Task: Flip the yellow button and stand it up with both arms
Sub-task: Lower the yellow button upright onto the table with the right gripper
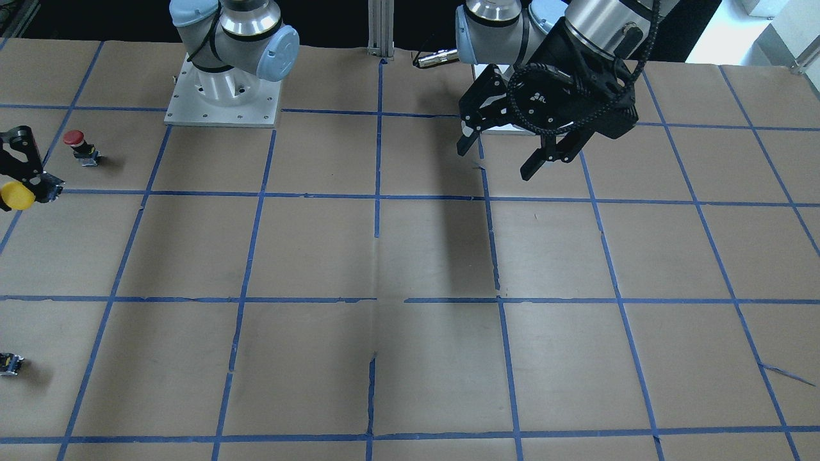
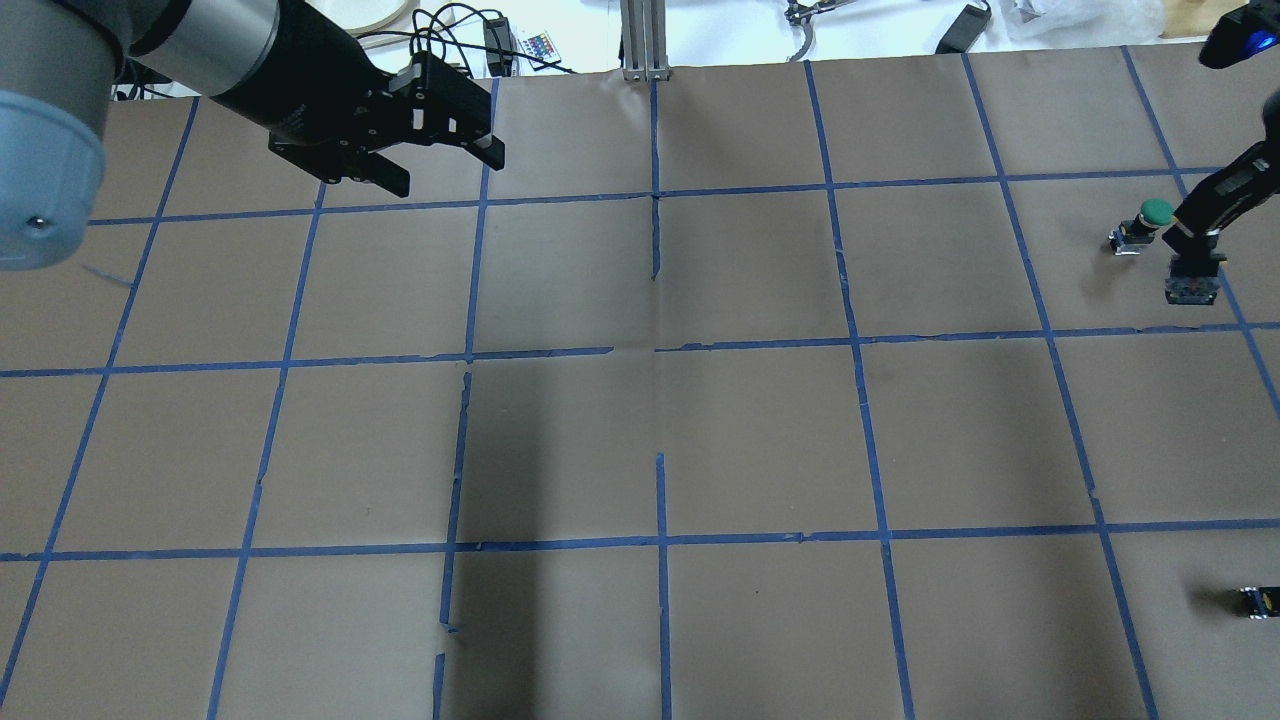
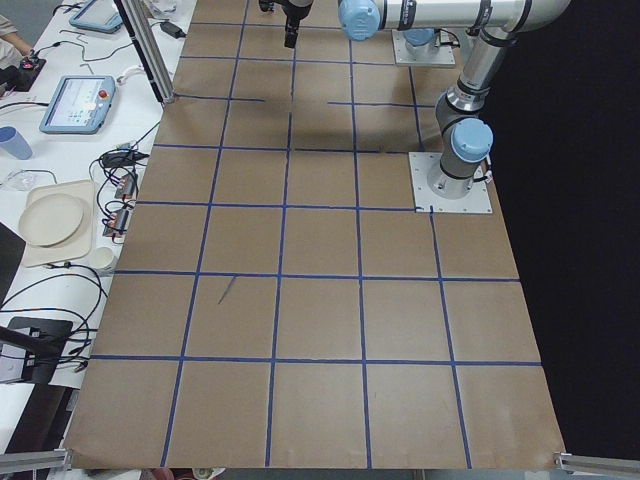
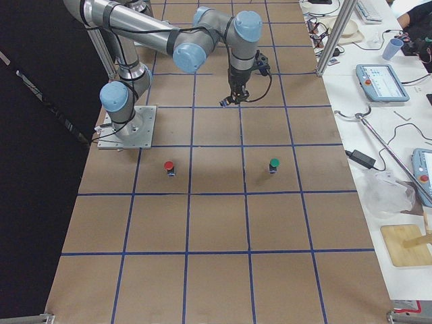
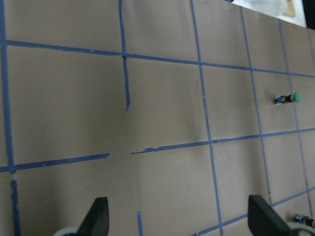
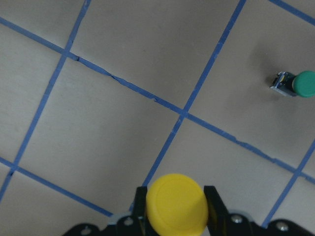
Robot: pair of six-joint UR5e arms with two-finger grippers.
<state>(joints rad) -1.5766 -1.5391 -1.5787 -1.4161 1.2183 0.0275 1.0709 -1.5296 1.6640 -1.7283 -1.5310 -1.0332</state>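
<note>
The right hand (image 6: pixel 175 196) is clenched on the yellow button (image 6: pixel 176 206), its black fingers (image 6: pixel 140 204) pressed against either side of the round yellow cap, which fills the bottom of the right wrist view. It holds the button up off the table (image 1: pixel 320 256), out at the robot's right end; from across the table the cap (image 1: pixel 16 196) shows at the picture's left edge. Below and beyond it a green button (image 6: pixel 301 83) sits on the table. A red button (image 1: pixel 75 142) stands close by on the robot's side. The left hand (image 1: pixel 496 160) hangs released and empty above the table's other half, near its own base, fingers spread wide. Blue tape lines (image 1: pixel 378 256) divide the brown table into squares.
</note>
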